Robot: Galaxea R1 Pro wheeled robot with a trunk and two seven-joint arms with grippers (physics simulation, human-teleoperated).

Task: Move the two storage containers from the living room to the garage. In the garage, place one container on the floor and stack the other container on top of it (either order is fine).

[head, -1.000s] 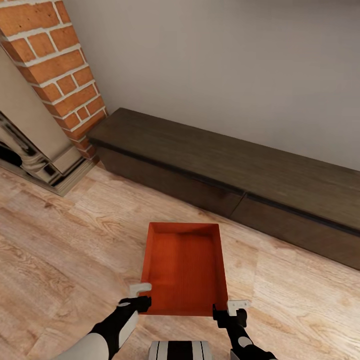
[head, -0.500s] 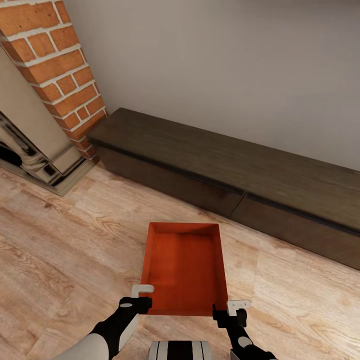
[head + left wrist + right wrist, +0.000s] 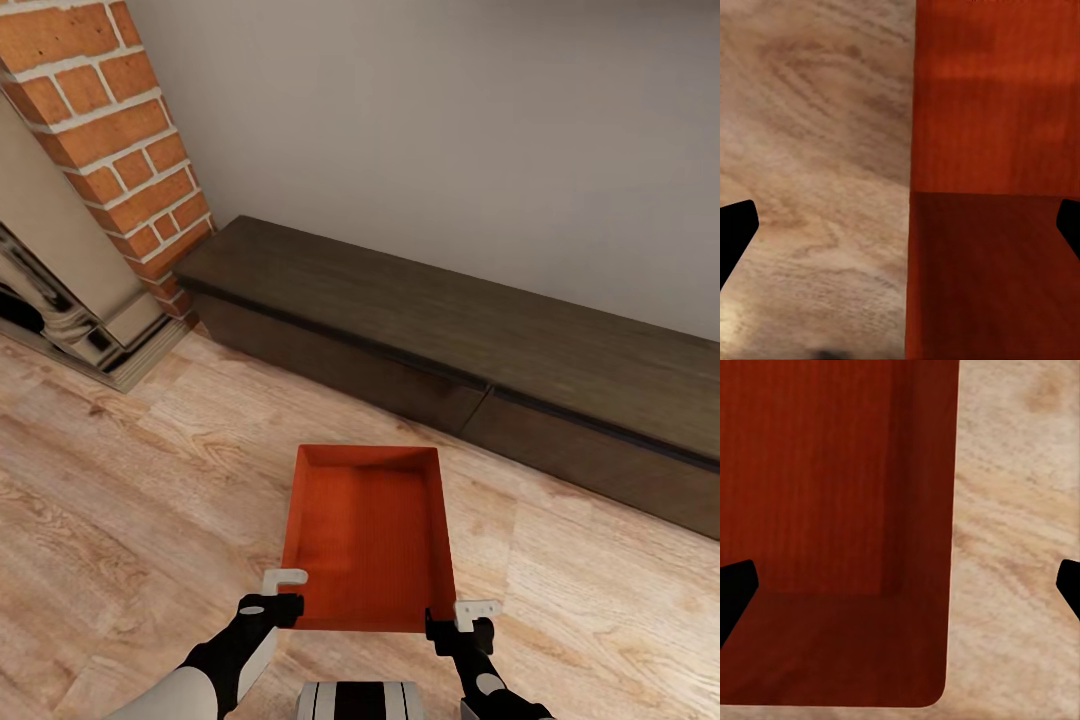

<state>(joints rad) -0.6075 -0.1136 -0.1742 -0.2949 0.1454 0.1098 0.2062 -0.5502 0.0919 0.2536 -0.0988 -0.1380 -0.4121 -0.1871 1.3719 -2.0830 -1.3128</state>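
Almost nothing has moved in the last second: your left gripper [image 3: 287, 592] has crept slightly toward the near-left corner of the orange-red, finely ribbed open-topped storage container [image 3: 368, 535], and your right gripper [image 3: 474, 618] has held at the near-right corner. The container sits on the light wood plank floor [image 3: 130, 500] of the living room, right in front of you, short of the long low dark-brown bench [image 3: 470, 345] beside the red-brick fireplace [image 3: 110, 130].

Both wrist views show your jaws spread wide, each straddling a thin side wall, one finger over the bin's inside and one over the floor. Neither claw has closed on anything yet.

So you look aligned for a two-handed pickup, with closing on the walls as the likely next step.
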